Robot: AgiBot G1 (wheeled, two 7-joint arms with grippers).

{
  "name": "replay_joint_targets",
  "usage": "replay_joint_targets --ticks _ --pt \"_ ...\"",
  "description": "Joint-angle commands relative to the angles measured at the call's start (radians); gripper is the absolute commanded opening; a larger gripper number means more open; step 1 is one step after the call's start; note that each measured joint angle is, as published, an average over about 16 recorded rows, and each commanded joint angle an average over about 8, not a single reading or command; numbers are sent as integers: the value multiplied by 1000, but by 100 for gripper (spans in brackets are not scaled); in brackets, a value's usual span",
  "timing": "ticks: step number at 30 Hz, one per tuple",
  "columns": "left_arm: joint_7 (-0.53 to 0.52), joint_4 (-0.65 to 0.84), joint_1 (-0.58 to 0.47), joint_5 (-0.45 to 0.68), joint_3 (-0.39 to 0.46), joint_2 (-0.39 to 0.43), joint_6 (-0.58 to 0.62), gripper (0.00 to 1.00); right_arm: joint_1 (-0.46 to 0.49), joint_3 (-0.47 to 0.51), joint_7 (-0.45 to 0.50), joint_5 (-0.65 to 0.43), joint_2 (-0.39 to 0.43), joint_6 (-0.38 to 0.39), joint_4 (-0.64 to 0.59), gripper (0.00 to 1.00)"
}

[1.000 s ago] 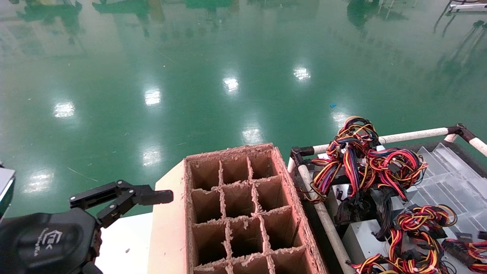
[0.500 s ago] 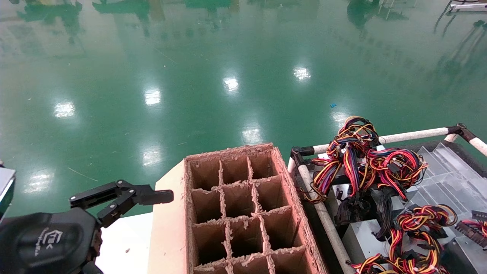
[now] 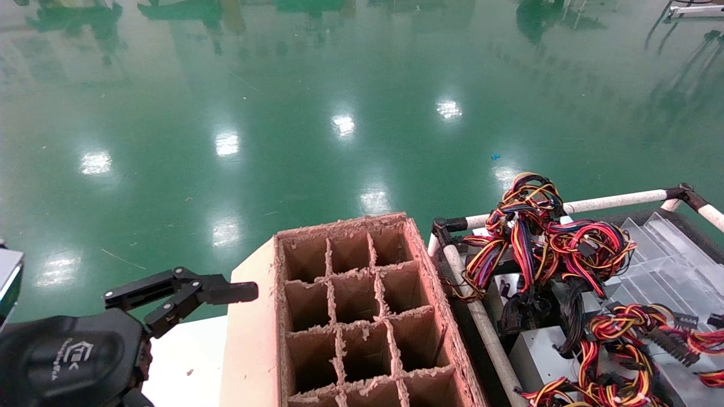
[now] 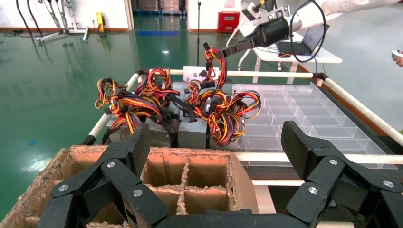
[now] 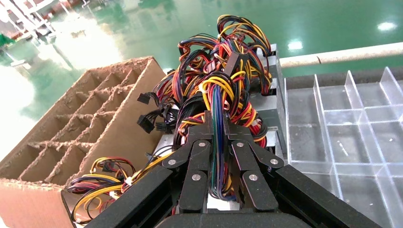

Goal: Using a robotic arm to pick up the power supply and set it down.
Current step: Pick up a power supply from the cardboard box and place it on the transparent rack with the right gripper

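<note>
Gripping noted: right tool (image 5: pixel 218 142) is clamped shut on a bundle of coloured wires (image 5: pixel 217 102), seen running between its closed fingers in the right wrist view. In the left wrist view the same tool (image 4: pixel 223 50) sits above the far side of the rack, wires hanging from it. It does not show in the head view.

Power supply (image 3: pixel 540 353): grey metal boxes sit in the railed rack (image 3: pixel 616 199) to the right of the cardboard divider box (image 3: pixel 353 305), under a tangle of red, yellow, orange and black leads (image 3: pixel 543 232). Clear plastic trays (image 3: pixel 673 265) lie beside them. Which box the held wires belong to, I cannot tell.

Left tool (image 3: pixel 181 291) hangs parked at lower left of the head view, fingers spread wide, nothing in them.

Handling judgement: box likely heavy and rigid; wires soft and springy. Lifting by the harness will let the box swing, and plugs may snag neighbouring leads. Holding the bundle close to the casing should reduce swing.
</note>
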Motion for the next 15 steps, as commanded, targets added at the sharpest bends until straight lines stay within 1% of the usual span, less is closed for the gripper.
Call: replay_joint_targets --ticks 1,8,15 --pt "0 0 0 0 0 0 0 100 -14 0 1 9 -10 2 -2 0" --pt "0 0 0 0 0 0 0 100 -156 43 4 127 -72 -6 -72 0" --pt "0 0 0 0 0 0 0 100 -280 85 -7 209 -73 -5 -79 0"
